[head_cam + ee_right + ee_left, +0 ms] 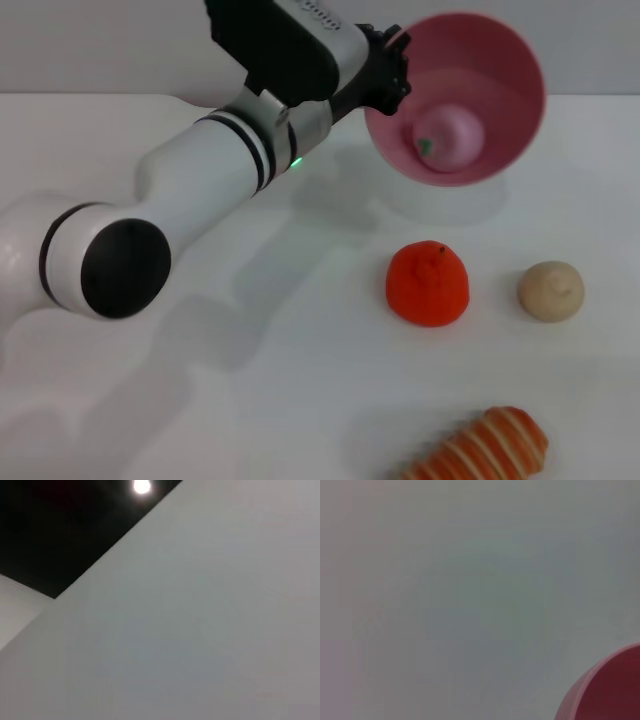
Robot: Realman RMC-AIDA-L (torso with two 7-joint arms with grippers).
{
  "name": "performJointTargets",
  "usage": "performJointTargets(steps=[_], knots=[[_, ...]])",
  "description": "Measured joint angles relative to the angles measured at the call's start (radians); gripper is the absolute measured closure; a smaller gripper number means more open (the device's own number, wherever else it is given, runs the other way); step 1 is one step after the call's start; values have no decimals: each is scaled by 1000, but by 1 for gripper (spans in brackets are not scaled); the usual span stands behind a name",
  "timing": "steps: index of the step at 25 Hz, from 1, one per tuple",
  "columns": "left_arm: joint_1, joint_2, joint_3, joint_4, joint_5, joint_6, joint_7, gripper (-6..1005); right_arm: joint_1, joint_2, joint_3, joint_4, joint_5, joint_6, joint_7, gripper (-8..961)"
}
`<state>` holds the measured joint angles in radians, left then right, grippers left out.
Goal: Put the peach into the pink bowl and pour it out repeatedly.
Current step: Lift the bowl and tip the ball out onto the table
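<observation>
1. Centrally at the far edge of the desk (200, 400), the left gripper (390, 70) clamps the rim of the pink bowl (500, 70), its dark fingers closed on the bowl's upper-left lip; the bowl hangs clear of the surface, tipped so that its mouth faces the camera.
2. Inside the tilted bowl, the peach (450, 138) rests against the lowest part of the wall, close to the downward rim, its green leaf mark facing left.
3. Judged step: the pour. The peach has not yet left the bowl, so further wrist rotation seems needed to roll it over the lip.
4. Technique: rotate slowly about the gripped rim, keeping the clamp firm, since the smooth plastic may slip between the fingers as the load shifts.
5. Landing zone: the bare desk beneath the bowl's lower rim; the orange-red fruit (428, 283) and the beige ball (551, 290) lie nearer the front edge, and the striped bread (480, 450) sits at the front edge. A gentle tip should keep the peach from rolling into them.
6. The right gripper is outside every view; its wrist camera shows a blank pale surface, a dark area and a lit lamp.
</observation>
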<state>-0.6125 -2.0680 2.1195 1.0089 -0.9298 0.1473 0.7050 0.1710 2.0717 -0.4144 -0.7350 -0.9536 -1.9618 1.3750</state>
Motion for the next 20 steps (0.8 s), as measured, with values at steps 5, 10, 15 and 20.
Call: performJointTargets(steps=[5,10,15,20], knots=[[33,0,58,-4,1,124,0,941,8,1,11,33,2,-31,-11,313],[68,-1,135,-31,94,333,1,941,21,1,12,77,3,-53,-28,318],[62,-2,137,-97,118,407,19,940,25,-2,13,98,4,-62,-41,323],[62,-1,132,-107,119,426,25,940,32,-2,8,101,4,-63,-44,328]])
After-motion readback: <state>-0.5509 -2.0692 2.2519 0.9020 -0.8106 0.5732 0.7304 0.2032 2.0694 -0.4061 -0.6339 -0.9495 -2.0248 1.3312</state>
